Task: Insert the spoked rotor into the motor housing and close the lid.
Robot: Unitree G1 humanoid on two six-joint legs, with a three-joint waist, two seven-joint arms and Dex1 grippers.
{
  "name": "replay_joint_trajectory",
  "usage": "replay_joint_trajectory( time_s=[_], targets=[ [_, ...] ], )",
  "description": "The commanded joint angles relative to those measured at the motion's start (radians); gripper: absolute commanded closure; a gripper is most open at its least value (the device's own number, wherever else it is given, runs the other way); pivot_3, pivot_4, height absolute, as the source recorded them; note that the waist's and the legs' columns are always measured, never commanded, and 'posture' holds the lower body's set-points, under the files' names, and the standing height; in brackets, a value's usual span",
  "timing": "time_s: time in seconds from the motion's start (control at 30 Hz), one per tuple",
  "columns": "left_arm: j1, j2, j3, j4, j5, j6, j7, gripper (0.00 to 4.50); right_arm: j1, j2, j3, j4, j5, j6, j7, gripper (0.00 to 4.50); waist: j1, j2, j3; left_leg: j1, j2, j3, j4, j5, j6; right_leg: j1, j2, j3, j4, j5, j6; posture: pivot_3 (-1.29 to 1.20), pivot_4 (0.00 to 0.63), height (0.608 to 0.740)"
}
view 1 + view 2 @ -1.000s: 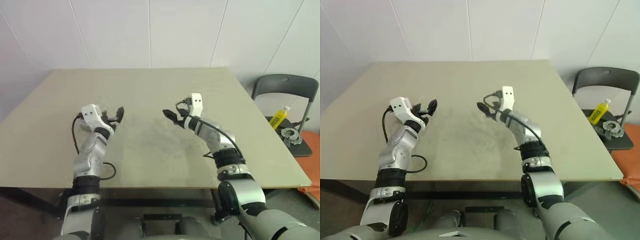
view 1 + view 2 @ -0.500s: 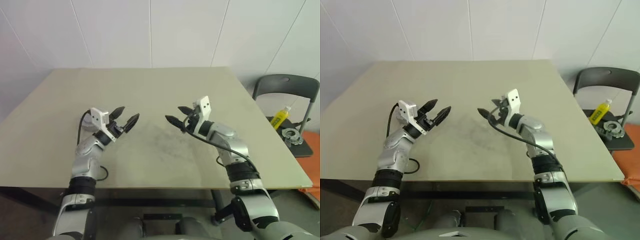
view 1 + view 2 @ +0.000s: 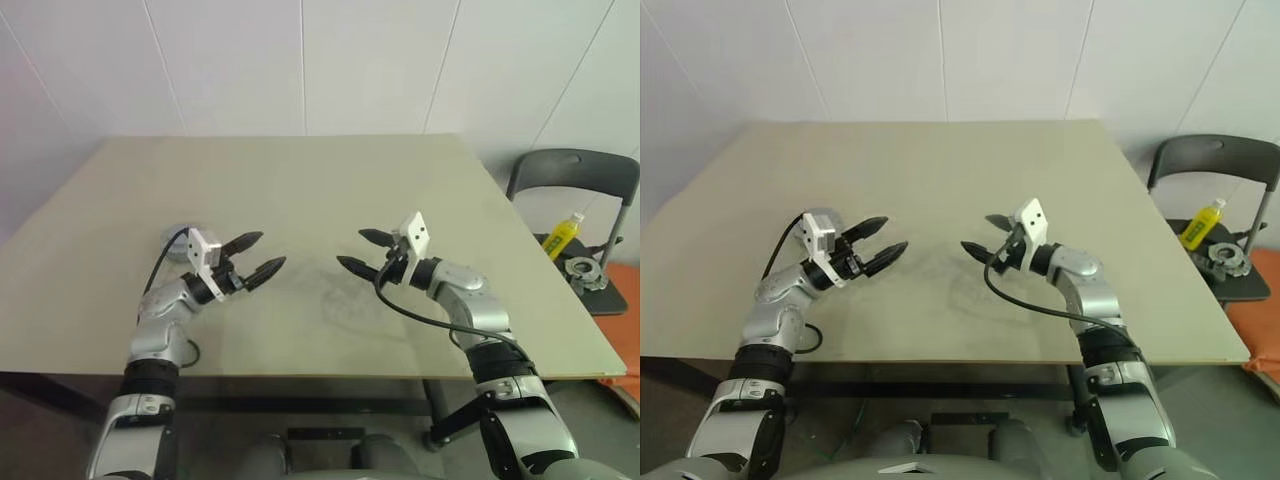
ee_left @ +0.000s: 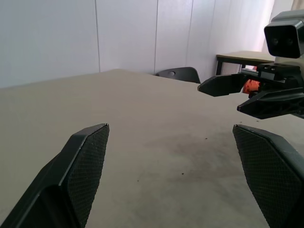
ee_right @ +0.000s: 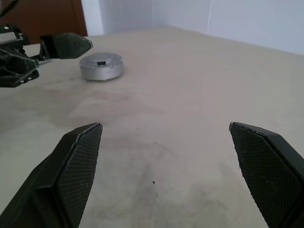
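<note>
1. Head pair: high, looking forward and down over the table (image 3: 300, 180), wall behind, chair (image 3: 570, 175) at right.
2. Left wrist: low over the tabletop, facing the right gripper (image 4: 247, 95).
3. Right wrist: equally low, facing the left gripper (image 5: 35, 59) and the motor housing.
4. Shared: table centre.

The desk (image 3: 300, 180) lies bare across its far half and its middle, so a tool could sweep there freely. Between the left tool (image 3: 262, 254) and the right tool (image 3: 358, 250), both spread wide and pointing at each other, a stretch of stained desk stays open. The one obstacle on the surface is the motor housing, a low silver disc just behind the left tool. Off the desk's right edge stands a chair (image 3: 575, 190).
</note>
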Motion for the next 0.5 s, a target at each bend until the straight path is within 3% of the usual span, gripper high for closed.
replay_joint_trajectory(
  time_s=[0.03,0.5],
  targets=[
    [-0.006,0.017,0.002,-0.001,-0.005,-0.018,-0.033,0.06,-0.007,-0.015,-0.019,-0.037,0.036,-0.005,0.032,0.0,0.005,0.0,0.0,0.0,0.0,0.0,0.0,0.0,0.0,0.0,0.0,0.0,0.0,0.0,0.0,0.0,0.0,0.74],
    [-0.037,0.008,0.006,0.015,0.002,-0.032,-0.021,0.06,0.006,-0.044,-0.002,-0.042,0.024,0.013,0.069,0.0,0.017,0.0,0.0,0.0,0.0,0.0,0.0,0.0,0.0,0.0,0.0,0.0,0.0,0.0,0.0,0.0,0.0,0.74]
  ],
)
